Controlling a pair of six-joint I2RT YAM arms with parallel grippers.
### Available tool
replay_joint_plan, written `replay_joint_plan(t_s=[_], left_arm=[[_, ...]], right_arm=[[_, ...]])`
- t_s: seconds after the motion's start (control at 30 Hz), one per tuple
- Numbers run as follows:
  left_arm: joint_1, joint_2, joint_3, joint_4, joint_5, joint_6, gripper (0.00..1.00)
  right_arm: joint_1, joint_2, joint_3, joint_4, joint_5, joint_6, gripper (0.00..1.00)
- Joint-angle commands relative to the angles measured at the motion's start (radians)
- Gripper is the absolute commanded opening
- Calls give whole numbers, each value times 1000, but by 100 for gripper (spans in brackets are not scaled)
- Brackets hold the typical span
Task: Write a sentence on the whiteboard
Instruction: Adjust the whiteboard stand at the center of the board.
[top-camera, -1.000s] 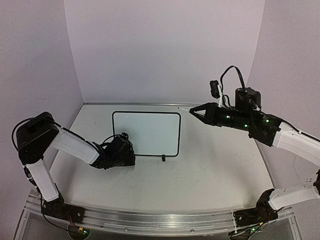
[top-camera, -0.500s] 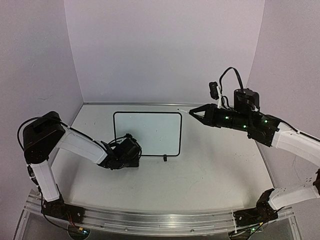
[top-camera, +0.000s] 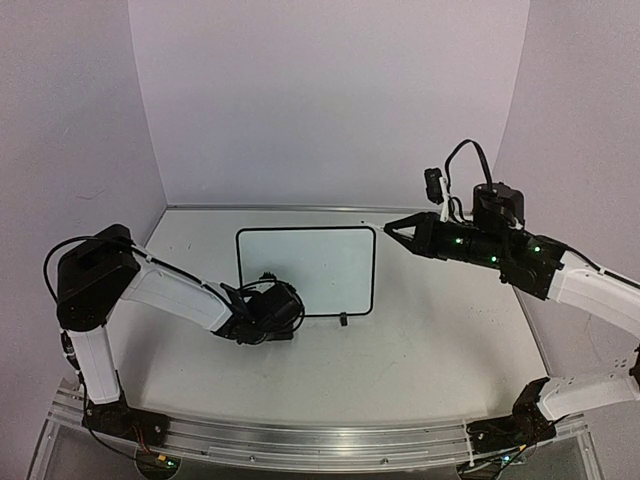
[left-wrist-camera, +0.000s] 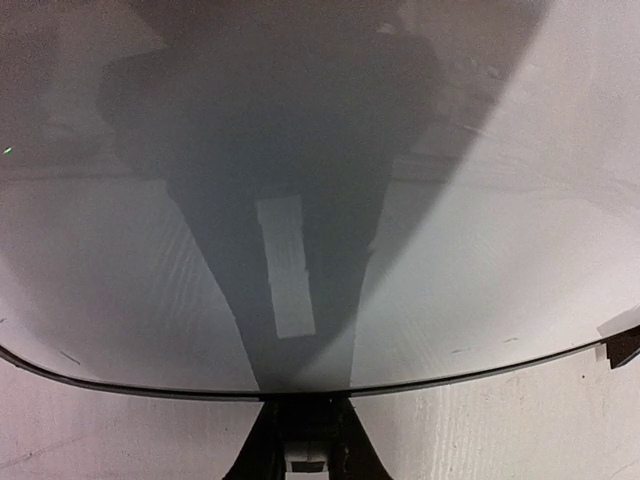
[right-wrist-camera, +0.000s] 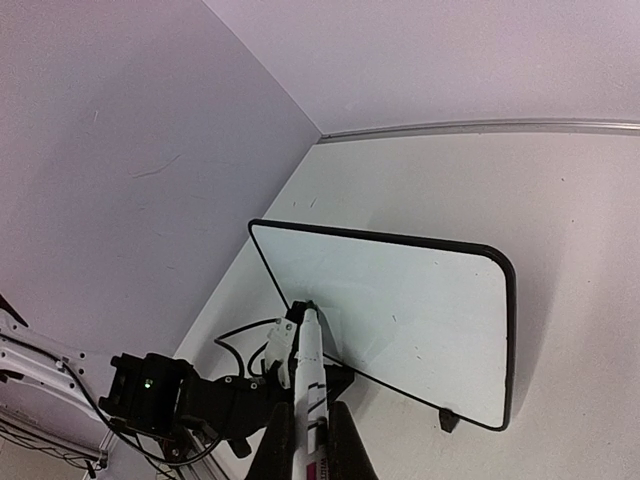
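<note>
Beside whiteboard (top-camera: 320, 265), right claw (top-camera: 398, 230) holds marker (right-wrist-camera: 312, 380).

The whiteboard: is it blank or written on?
Blank. The whiteboard shows a bare white surface in the top and right wrist views, with no words visible.

The whiteboard (top-camera: 315, 265) is seen to be smooth and glossy, reflections carried on its face, edged in black plastic-looking trim. The tabletop (top-camera: 430, 340) is finished matt white, faintly grainy. The marker (right-wrist-camera: 312, 370) is cased in smooth white plastic.
</note>
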Motion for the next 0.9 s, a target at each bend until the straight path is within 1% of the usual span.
replay_joint_plan(t_s=[0.0,0.07,0.17,0.23,0.33,0.4,0.47,0.6,0.67,0.77,0.87], left_arm=[[-42,-23,30,-8,9,-62,12],[-52,-51,17,-11,-8,-63,27],[-54,-104,-4,-15,2,-58,45],[-54,-139,-23,-30,4,-57,55],[-54,-212,-55,-58,9,-57,65],[-54,-257,-76,-86,23,-50,69],[-51,-315,-94,-105,72,-13,72],[4,-428,-96,-192,240,125,74],[59,-491,-98,-236,329,209,74],[206,-584,-89,-287,542,333,75],[343,-622,-34,-367,697,480,75]], right_arm=[[4,-27,-10,23,24,5,0],[4,-29,-12,23,28,3,0],[4,-32,-12,22,25,1,0],[4,-35,-11,21,24,0,0],[4,-45,-11,20,21,-2,0],[4,-53,-12,18,15,-5,0],[4,-60,-10,17,-3,-13,0],[16,-67,4,7,-28,-44,0],[28,-63,14,-16,-31,-56,0],[52,-39,33,-18,-25,-65,0],[100,-4,56,-17,5,-78,0]])
